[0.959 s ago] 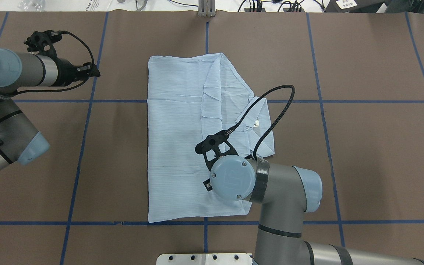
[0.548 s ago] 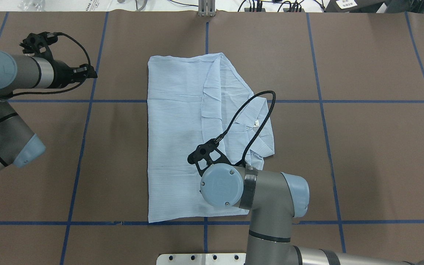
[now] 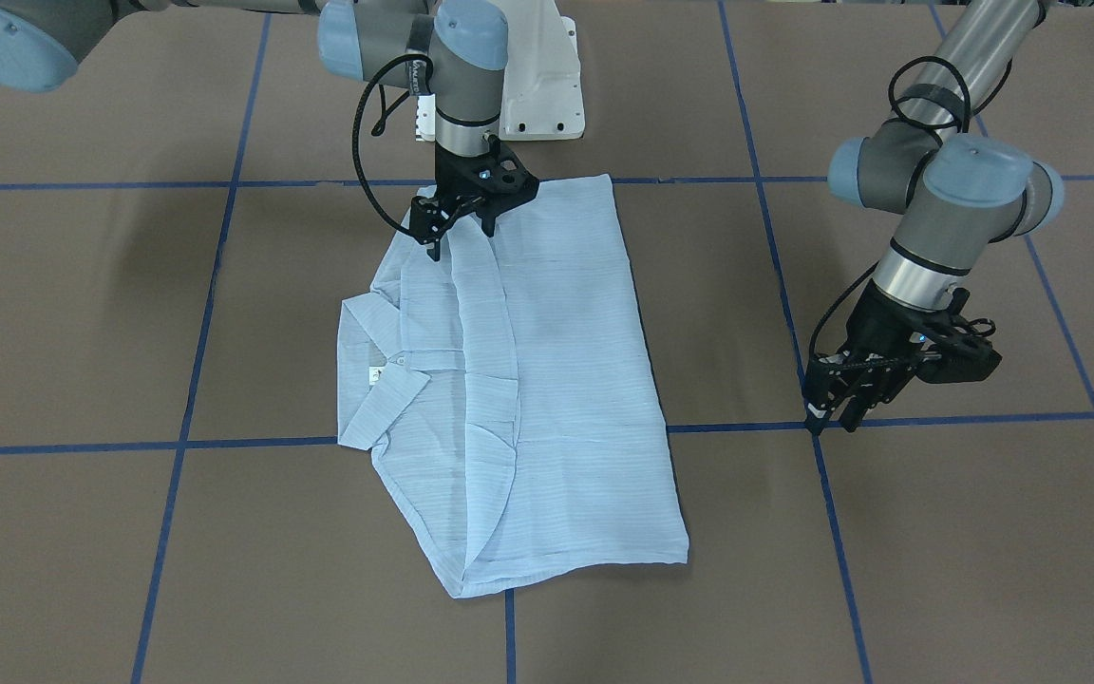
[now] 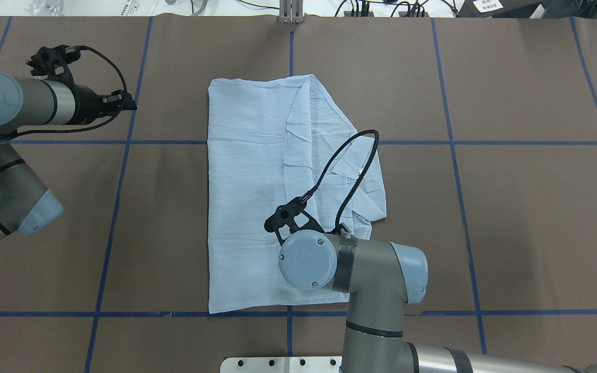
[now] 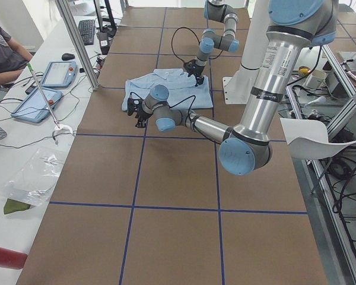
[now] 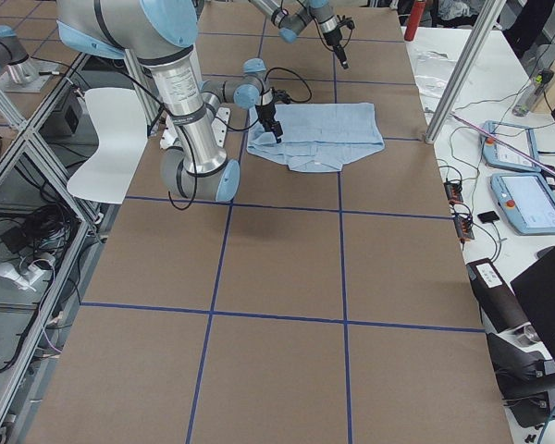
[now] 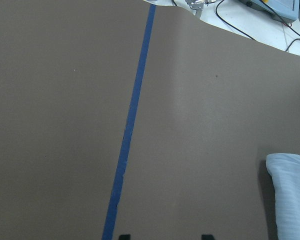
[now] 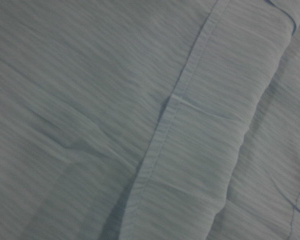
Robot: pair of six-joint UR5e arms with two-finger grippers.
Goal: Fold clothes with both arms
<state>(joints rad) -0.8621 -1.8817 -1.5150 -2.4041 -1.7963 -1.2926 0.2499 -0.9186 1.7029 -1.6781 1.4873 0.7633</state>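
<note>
Tabletop [image 4: 511, 207] papered brown, blue tape grid [image 4: 116, 207], shirt [image 4: 246, 207], tablets [image 5: 40, 102] alongside

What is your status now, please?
Right gripper open over the shirt. Left gripper open, apart from it, over the table. Shirt partly folded, lying flat.

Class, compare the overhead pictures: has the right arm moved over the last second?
Yes. The right arm has shifted toward the view's left and slightly nearer the blue tape line along the table's near side.
</note>
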